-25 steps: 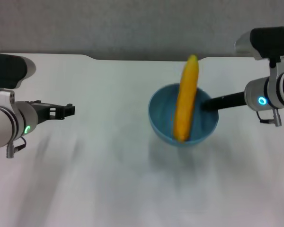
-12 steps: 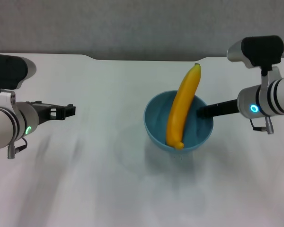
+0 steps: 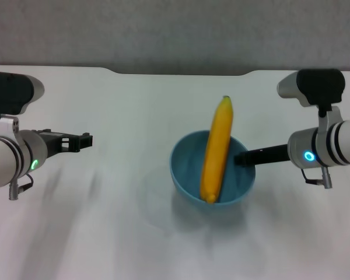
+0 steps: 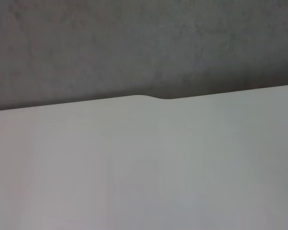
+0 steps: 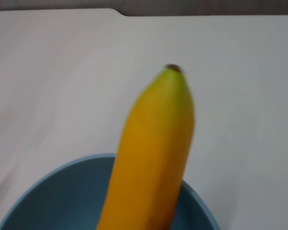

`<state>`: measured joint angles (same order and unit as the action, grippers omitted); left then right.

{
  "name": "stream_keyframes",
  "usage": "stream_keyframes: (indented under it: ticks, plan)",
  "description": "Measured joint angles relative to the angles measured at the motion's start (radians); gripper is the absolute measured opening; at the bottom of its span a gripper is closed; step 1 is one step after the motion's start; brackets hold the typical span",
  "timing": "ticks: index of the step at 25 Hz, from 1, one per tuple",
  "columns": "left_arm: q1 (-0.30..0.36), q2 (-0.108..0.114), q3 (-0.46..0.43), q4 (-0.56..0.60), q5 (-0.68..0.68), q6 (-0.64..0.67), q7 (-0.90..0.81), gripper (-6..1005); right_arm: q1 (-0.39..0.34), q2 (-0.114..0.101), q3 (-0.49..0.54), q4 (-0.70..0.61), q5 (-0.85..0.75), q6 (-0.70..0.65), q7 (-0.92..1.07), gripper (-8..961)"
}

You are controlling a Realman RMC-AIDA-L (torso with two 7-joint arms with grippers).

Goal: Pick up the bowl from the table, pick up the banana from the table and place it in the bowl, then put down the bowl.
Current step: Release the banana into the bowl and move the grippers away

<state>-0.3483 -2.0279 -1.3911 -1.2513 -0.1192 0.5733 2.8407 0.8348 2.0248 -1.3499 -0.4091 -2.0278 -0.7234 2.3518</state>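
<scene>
Bowl (image 3: 213, 175) with banana (image 3: 216, 149) shifted nearer; right claw (image 3: 240, 158) clamps rim above white table (image 3: 134, 233); left claw (image 3: 84, 140) empty, open or shut unclear.

The glossy light-blue round bowl (image 5: 48, 201) is cut off by the right wrist picture's edge, as is the long yellow-orange banana (image 5: 149, 163), whose lower end is out of that frame. In the head view the right tool (image 3: 240, 158) meets the bowl's right rim, and whether its fingers are clamped there is too small to tell. The left tool (image 3: 84, 140) over the plain white surface (image 3: 105, 221) is empty, and whether it is open or closed is likewise too small to read.
</scene>
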Motion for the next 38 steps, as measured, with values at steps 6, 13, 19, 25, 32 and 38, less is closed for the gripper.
stream_keyframes:
  ticks: [6,13,19,25,32,38]
  plan:
    - [0.001,0.000,0.005,0.000,-0.003,-0.012,-0.003,896,-0.026,0.000,-0.008,0.001,0.003,0.003,0.005,116]
    - [0.005,-0.001,0.008,0.000,-0.004,-0.019,-0.004,896,-0.044,0.000,-0.008,0.003,0.004,0.013,0.009,120]
    - [0.006,-0.002,0.011,0.000,-0.004,-0.021,-0.004,895,-0.052,0.000,-0.008,0.003,0.018,0.017,0.009,123]
    - [0.006,-0.002,0.012,0.000,-0.004,-0.021,-0.004,896,-0.065,0.000,-0.008,0.003,0.020,0.017,0.010,127]
    - [0.006,-0.002,0.012,0.000,-0.004,-0.020,-0.004,895,-0.066,0.000,-0.009,0.019,0.020,0.022,0.010,131]
    - [0.007,-0.002,0.013,0.000,-0.004,-0.020,-0.004,896,-0.072,0.000,-0.009,0.028,0.020,0.025,0.011,134]
